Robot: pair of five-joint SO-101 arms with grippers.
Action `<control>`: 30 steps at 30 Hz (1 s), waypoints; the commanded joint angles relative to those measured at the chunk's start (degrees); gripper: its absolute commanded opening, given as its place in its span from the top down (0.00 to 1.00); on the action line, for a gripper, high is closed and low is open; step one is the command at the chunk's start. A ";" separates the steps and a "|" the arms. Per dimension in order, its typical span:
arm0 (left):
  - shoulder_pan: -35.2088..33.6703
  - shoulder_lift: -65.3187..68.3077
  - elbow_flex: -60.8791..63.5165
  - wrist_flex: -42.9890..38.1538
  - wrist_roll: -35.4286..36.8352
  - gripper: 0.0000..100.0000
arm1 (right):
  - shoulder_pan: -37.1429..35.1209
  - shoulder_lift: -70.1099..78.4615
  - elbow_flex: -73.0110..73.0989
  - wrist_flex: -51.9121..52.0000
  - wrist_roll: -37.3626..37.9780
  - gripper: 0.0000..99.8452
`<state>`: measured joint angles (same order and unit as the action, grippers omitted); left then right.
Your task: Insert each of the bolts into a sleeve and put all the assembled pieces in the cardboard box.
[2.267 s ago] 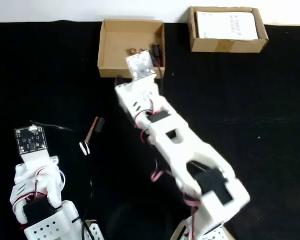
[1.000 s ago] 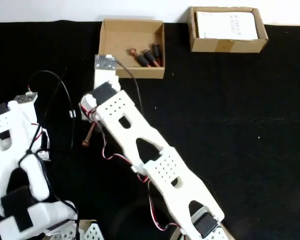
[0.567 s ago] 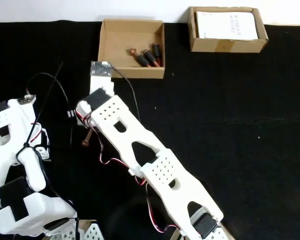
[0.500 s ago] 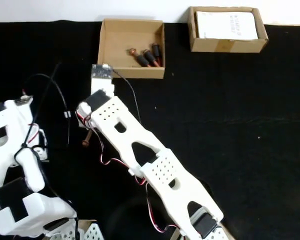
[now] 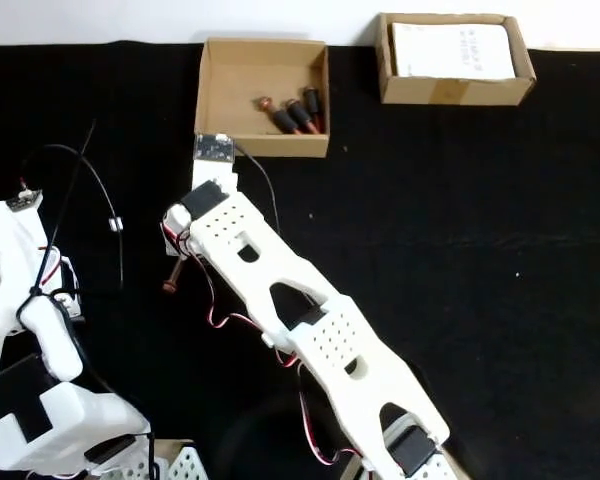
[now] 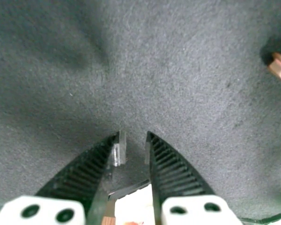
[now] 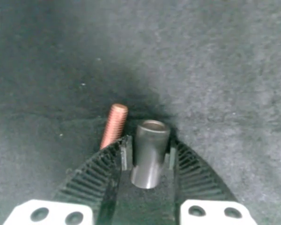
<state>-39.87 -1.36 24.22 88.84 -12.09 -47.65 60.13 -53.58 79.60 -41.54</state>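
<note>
Right end effector: the right end effector (image 7: 147, 149) is closing on a dark grey cylindrical metal sleeve (image 7: 150, 164) between its two ribbed fingers, low over the black felt-covered worktop (image 5: 460, 250).

Left end effector: the left end effector (image 6: 133, 147) is hanging over bare worktop with its fingers slightly parted and nothing between them.

Sleeve axis: the sleeve's long axis is running along the fingers, and its open mouth is facing out past the fingertips, away from the wrist.

Bolt: a copper-coloured threaded bolt (image 7: 113, 125) is lying just beside the sleeve, outside one finger. Its shank is running nearly parallel to the sleeve, with the threaded tip level with the sleeve's mouth.

Box: the open brown cardboard box (image 5: 265, 146) is sitting beyond the right end effector, apart from it, and is already holding assembled bolt-and-sleeve pieces (image 5: 292, 113).

Step in hand: the pair is probably being mated. Sleeve and bolt are sitting side by side rather than end to end.

Doing it well: the sleeve's mouth likely needs drawing back and across until bore and threaded tip are sharing one line. A slow, straight push should follow, with the bolt steadied so it is not skidding away.
</note>
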 commanded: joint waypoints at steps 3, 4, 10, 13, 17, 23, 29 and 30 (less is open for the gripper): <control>0.04 -0.57 -1.89 0.35 0.00 0.91 | 2.68 0.57 1.45 -0.13 3.87 1.00; 0.04 -0.57 -1.89 0.35 0.00 0.91 | 2.68 0.57 1.45 -0.13 5.27 0.99; 0.04 -0.57 -1.98 1.14 -0.09 0.91 | 2.59 -0.13 0.92 7.25 8.70 0.99; 1.89 -0.40 -3.82 3.78 -1.67 0.91 | 2.86 0.04 0.92 15.96 12.92 0.99; 5.49 -0.66 -7.43 6.59 -1.41 0.91 | 5.49 -0.22 1.27 21.41 13.19 0.99; 8.66 -0.66 -10.42 8.44 -1.41 0.91 | 10.07 -0.22 1.45 21.32 15.65 0.99; 8.66 -0.66 -10.42 8.18 -1.41 0.91 | 9.10 0.48 1.45 21.05 19.08 0.97; 8.75 -0.66 -10.42 8.09 -1.41 0.91 | 9.10 0.48 1.45 20.97 19.08 0.95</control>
<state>-31.96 -1.36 15.96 96.75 -13.32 -40.88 60.04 -52.88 99.47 -23.34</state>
